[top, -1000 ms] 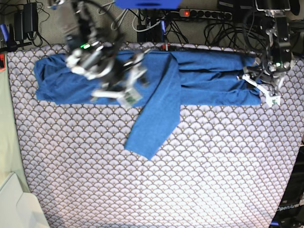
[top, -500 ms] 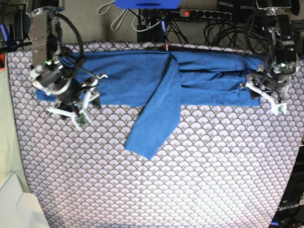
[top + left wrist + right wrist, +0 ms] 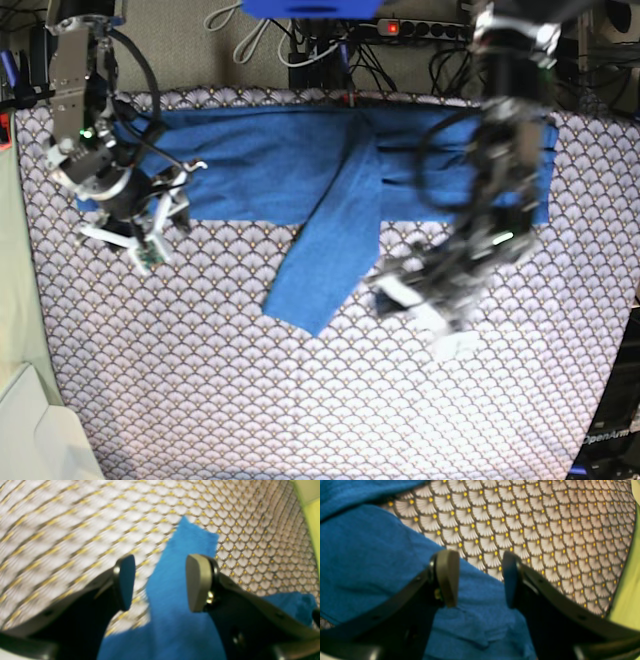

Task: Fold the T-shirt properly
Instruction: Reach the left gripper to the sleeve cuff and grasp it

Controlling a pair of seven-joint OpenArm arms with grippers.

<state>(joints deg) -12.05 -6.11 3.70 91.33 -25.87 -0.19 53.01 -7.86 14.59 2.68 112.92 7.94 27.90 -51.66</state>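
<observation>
The blue T-shirt (image 3: pixel 270 160) lies as a long folded band across the back of the table. One sleeve (image 3: pixel 330 250) hangs diagonally toward the middle. My left gripper (image 3: pixel 415 305) is blurred in the base view and hovers just right of the sleeve's lower end. In the left wrist view it (image 3: pixel 160 582) is open, with the sleeve tip (image 3: pixel 175 562) lying between its fingers. My right gripper (image 3: pixel 150 225) is at the shirt's left end. In the right wrist view it (image 3: pixel 478 578) is open over the blue fabric edge (image 3: pixel 370 555). Neither gripper holds anything.
The scallop-patterned tablecloth (image 3: pixel 300 400) covers the table. A power strip and cables (image 3: pixel 420 30) lie behind the back edge. A white box (image 3: pixel 30 430) sits at the lower left corner, beside a pale green surface (image 3: pixel 627 592).
My left arm has swung from the shirt's right end down toward the middle, beside the sleeve's end. My right arm has moved left to the shirt's left end.
</observation>
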